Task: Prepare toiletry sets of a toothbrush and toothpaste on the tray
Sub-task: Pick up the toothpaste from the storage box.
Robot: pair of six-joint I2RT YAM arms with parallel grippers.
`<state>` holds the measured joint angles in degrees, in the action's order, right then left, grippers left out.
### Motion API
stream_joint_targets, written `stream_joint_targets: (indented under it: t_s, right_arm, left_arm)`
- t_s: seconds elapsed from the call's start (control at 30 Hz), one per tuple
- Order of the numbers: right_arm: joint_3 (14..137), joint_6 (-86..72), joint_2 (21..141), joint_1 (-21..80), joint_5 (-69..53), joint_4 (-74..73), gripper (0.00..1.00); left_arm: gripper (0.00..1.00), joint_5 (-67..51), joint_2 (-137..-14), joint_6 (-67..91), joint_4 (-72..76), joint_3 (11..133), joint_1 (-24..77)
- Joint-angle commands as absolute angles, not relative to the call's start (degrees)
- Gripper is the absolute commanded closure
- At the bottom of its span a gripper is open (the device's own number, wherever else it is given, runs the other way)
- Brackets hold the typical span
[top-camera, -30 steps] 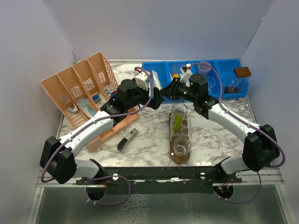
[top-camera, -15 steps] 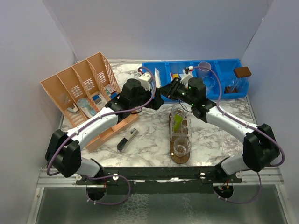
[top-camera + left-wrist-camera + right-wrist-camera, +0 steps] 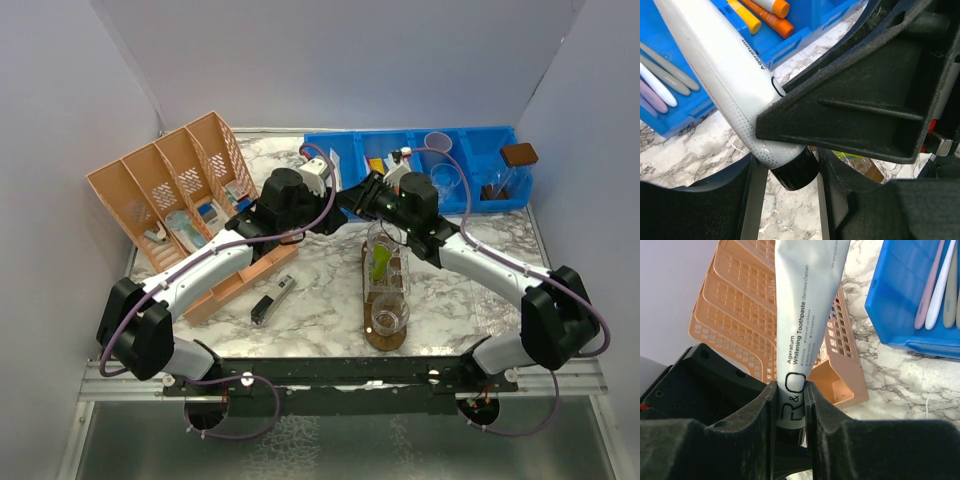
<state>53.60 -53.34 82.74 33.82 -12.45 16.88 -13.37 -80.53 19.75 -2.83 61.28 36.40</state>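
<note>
**A:** From above, what has changed for you?

**B:** Your left fingers (image 3: 328,207) are still beside the right fingers (image 3: 358,197) in the air just behind the tray (image 3: 386,343). They've narrowed from wide open to roughly halfway, which reads as a handover. The clear tumblers (image 3: 388,315) stand in a row on the tray, and a lime green tube (image 3: 381,262) shows among them.

**A:** And the left wrist?

**B:** The white toothpaste tube (image 3: 730,80) slants down between your left fingers, with the black cap (image 3: 794,169) lowest. The fingers bracket the cap end, but I cannot tell whether they grip it yet.

**A:** The right wrist?

**B:** Your right fingers are nearly closed and clamped flat on the tube at its "R&O" print. Above them the orange basket (image 3: 740,305) fills the background. I'd say you should keep that hold until the left one is sure, or the tube could drop to the bench (image 3: 320,300).
</note>
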Motion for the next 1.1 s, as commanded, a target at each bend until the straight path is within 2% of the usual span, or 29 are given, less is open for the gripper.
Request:
stream_joint_targets:
  t_s: [0.0,0.17,0.37,0.53,0.73,0.87,1.07]
  right_arm:
    - [53.3,-49.0,77.8,34.5,-11.8,15.0,0.7]
    - [54.5,-40.0,70.4,34.5,-7.2,3.1,0.44]
    - [58.2,-26.8,58.8,34.4,0.7,-12.1,0.32]
    - [66.2,-17.1,55.8,34.4,-2.3,-25.2,0.31]
    - [74.7,-14.9,56.4,34.4,-7.1,-39.7,0.3]
    - [78.2,-14.8,56.2,34.5,-6.1,-45.8,0.3]
    - [80.7,-12.5,54.4,34.4,-5.8,-47.9,0.2]
  left_arm:
    - [0.73,-14.0,-79.3,17.2,-1.9,62.9,35.8]
    - [0.8,-17.3,-78.1,15.5,0.3,61.9,35.8]
    - [0.84,-28.6,-77.2,14.2,6.0,60.0,35.8]
    - [0.81,-46.5,-76.2,15.7,15.6,57.5,36.1]
    - [0.81,-59.1,-75.5,14.0,18.8,56.5,37.3]
    - [0.82,-64.2,-75.1,12.9,20.1,55.6,37.9]
    - [0.86,-67.8,-73.8,11.0,20.3,54.9,38.8]
